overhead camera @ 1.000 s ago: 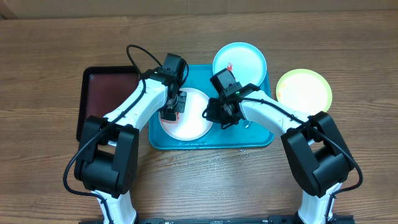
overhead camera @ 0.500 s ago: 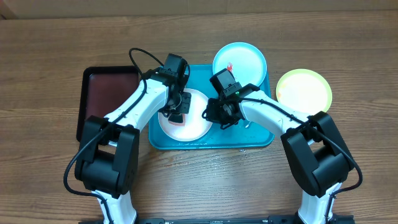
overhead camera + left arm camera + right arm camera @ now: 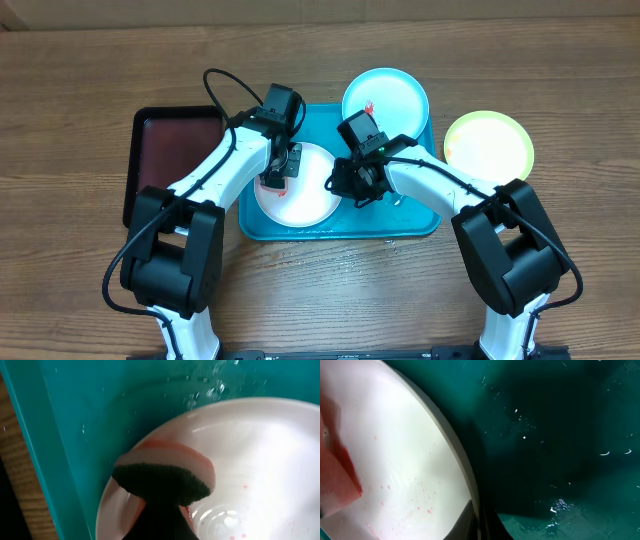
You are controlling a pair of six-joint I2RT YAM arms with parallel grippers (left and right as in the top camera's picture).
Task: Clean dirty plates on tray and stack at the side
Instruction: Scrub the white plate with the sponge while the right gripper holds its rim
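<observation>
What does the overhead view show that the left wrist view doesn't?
Only overhead: the round pale cyan plastic plate at the back, the round yellow-green-rimmed plastic plate on the wooden table, the black rectangular tray, the left arm and the right arm. Only left wrist: the dark scouring face of the pink sponge and pink specks in the plate. Both: the round white plastic plate inside the bright turquoise rectangular plastic tray.
</observation>
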